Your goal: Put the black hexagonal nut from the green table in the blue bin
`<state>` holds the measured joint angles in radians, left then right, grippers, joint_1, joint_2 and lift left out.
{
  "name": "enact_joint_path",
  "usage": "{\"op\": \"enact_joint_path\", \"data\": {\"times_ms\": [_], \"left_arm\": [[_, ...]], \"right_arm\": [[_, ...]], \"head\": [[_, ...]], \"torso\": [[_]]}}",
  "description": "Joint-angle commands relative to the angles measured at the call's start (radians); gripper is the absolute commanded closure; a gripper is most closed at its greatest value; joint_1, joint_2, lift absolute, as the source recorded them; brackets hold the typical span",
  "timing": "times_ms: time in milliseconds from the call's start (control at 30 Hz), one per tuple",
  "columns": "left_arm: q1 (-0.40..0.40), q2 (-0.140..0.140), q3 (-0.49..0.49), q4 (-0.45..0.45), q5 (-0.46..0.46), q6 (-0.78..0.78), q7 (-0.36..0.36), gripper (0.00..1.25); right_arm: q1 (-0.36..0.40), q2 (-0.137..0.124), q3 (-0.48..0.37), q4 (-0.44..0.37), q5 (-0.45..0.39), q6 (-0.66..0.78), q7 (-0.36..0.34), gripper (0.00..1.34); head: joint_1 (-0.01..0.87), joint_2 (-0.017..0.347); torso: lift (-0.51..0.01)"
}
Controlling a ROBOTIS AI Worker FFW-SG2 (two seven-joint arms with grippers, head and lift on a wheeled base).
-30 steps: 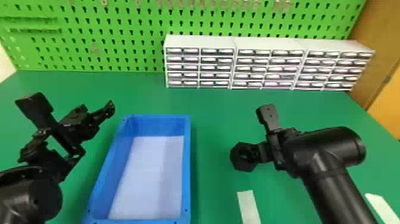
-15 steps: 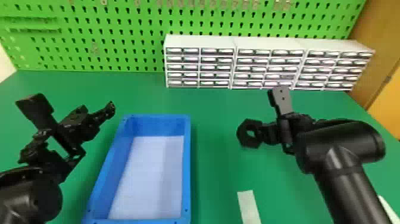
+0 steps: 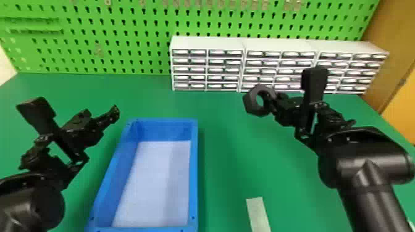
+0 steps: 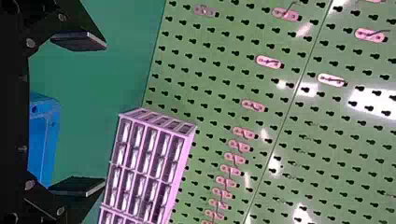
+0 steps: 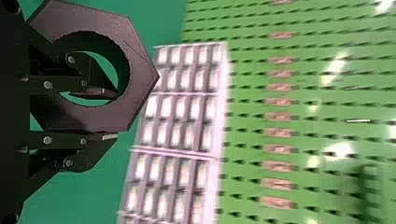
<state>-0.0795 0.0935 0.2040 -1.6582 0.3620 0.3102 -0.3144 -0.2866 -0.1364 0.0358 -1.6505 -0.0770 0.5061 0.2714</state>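
Note:
The black hexagonal nut (image 3: 253,101) is held up above the green table (image 3: 228,148), to the right of the blue bin (image 3: 194,172), by my right gripper (image 3: 271,100). In the right wrist view, one finger passes through the hole of the nut (image 5: 140,74) and the other lies against its outer side, so the right gripper (image 5: 116,115) is shut on one wall of the ring. My left gripper (image 3: 100,117) hangs over the table by the bin's left side. In the left wrist view the left gripper (image 4: 103,115) stands open, its fingers wide apart with nothing between them.
White drawer cabinets (image 3: 207,69) stand along the back of the table before a green pegboard (image 3: 123,37). A pale tape strip (image 3: 258,214) lies on the table right of the bin. Bare table lies between bin and right arm.
My right gripper has risen with the nut, which now shows higher up and partly in front of the drawer cabinets. The left arm has stayed where it was.

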Motion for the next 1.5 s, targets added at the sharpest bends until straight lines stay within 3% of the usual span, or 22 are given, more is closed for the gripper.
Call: {"op": "enact_joint_path", "data": {"times_ms": [0, 267, 700, 933, 1233, 1467], "left_arm": [[0.000, 0.000, -0.002, 0.000, 0.000, 0.000, 0.000, 0.24], [0.000, 0.000, 0.000, 0.000, 0.000, 0.001, 0.001, 0.24], [0.001, 0.000, 0.002, 0.000, -0.002, 0.000, 0.001, 0.24], [0.000, 0.000, 0.000, 0.000, -0.003, 0.001, 0.000, 0.24], [0.000, 0.000, -0.003, 0.000, -0.008, 0.000, 0.005, 0.24], [0.000, 0.000, -0.005, 0.000, -0.009, 0.000, 0.009, 0.24]], "right_arm": [[0.009, -0.011, 0.027, 0.001, -0.078, -0.153, -0.031, 1.06], [-0.003, -0.032, 0.104, 0.028, -0.224, -0.302, -0.069, 1.06], [-0.074, -0.065, 0.311, 0.093, -0.461, -0.316, -0.067, 1.06], [-0.131, -0.104, 0.455, 0.104, -0.572, -0.291, -0.067, 1.06], [-0.184, -0.150, 0.602, 0.109, -0.662, -0.248, -0.066, 1.05], [-0.212, -0.166, 0.678, 0.110, -0.695, -0.227, -0.066, 1.05]], "head": [[0.692, 0.009], [0.692, 0.009], [0.692, 0.009], [0.692, 0.009], [0.692, 0.009], [0.692, 0.009]], "torso": [[-0.097], [-0.097], [-0.097], [-0.097], [-0.097], [-0.097]]}}
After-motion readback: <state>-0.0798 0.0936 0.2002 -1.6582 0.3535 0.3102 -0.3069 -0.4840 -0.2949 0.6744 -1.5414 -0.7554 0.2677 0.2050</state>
